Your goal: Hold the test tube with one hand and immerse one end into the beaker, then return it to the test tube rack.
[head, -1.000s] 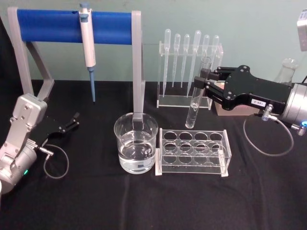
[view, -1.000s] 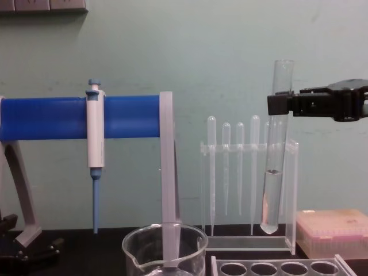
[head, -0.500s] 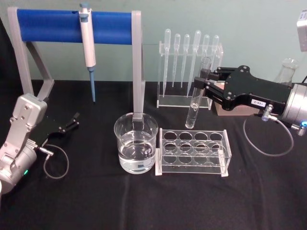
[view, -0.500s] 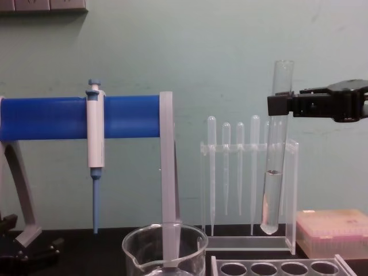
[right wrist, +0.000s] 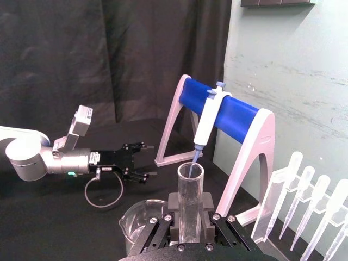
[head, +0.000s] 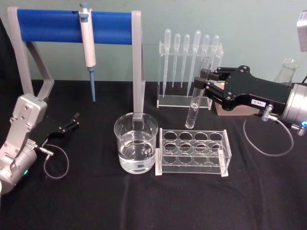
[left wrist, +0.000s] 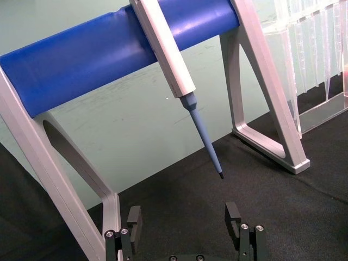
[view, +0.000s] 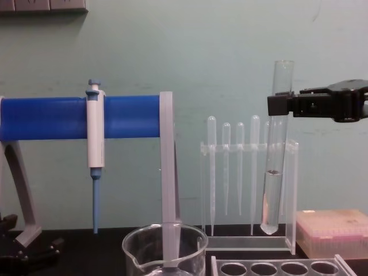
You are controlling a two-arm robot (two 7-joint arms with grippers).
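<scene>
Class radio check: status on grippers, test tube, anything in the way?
Right gripper shut on test tube, upright, raised near rack. Left gripper open, parked left. Stand post close behind beaker.

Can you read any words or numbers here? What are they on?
No text here can be read.
White label on the right hand, shut on the test tube: too small to read.
The left hand, open and parked by the blue stand, shows nothing readable.

Clear test tube (head: 194, 105), black right tool (head: 201, 80), blue bar (head: 53, 20).
</scene>
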